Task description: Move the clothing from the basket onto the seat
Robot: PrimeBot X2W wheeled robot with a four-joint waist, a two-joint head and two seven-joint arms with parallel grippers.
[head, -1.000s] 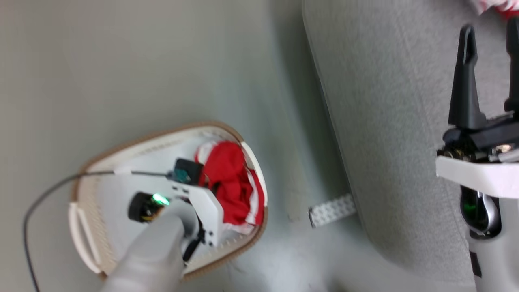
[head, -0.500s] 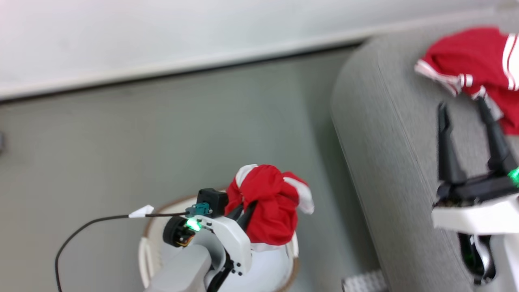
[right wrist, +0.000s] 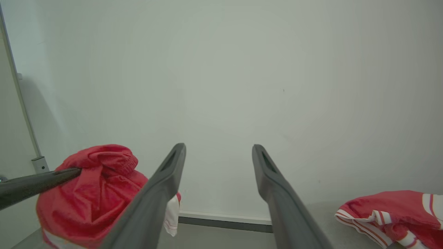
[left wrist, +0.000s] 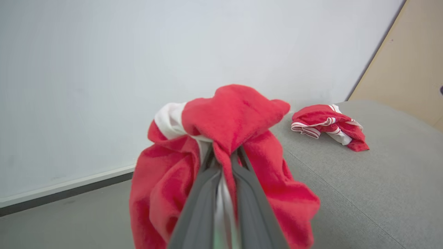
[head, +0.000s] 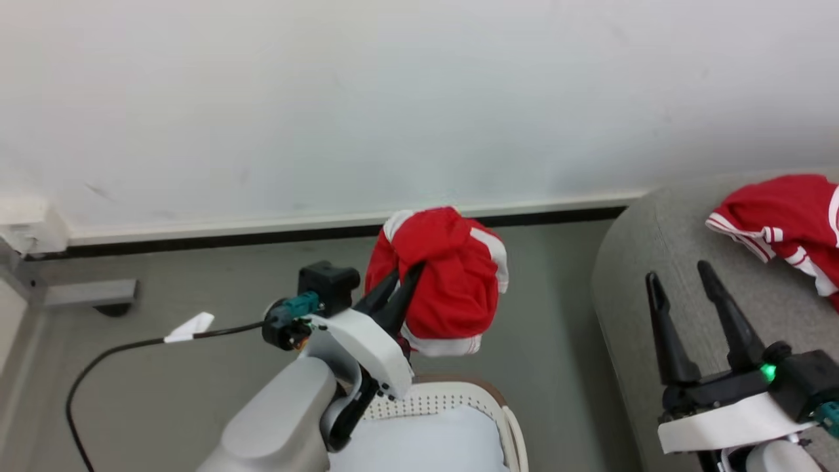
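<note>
One red garment (head: 780,210) already lies on the seat (head: 682,223) at right of frame. We judge the carry of the second garment (head: 452,275) is in hand, bunched at centre frame above the basket (head: 446,401). Our left jaws pinch its folds, cloth draping both sides; our right jaws stand spread and empty, lower right. Next, we judge, the bundle must swing right over the seat before release.

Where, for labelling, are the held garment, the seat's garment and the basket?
Held garment (head: 452,282): head view, red middle.
Seat's garment (head: 780,203): head view, red fold.
Basket (head: 432,398): head view, perforated wall.
</note>
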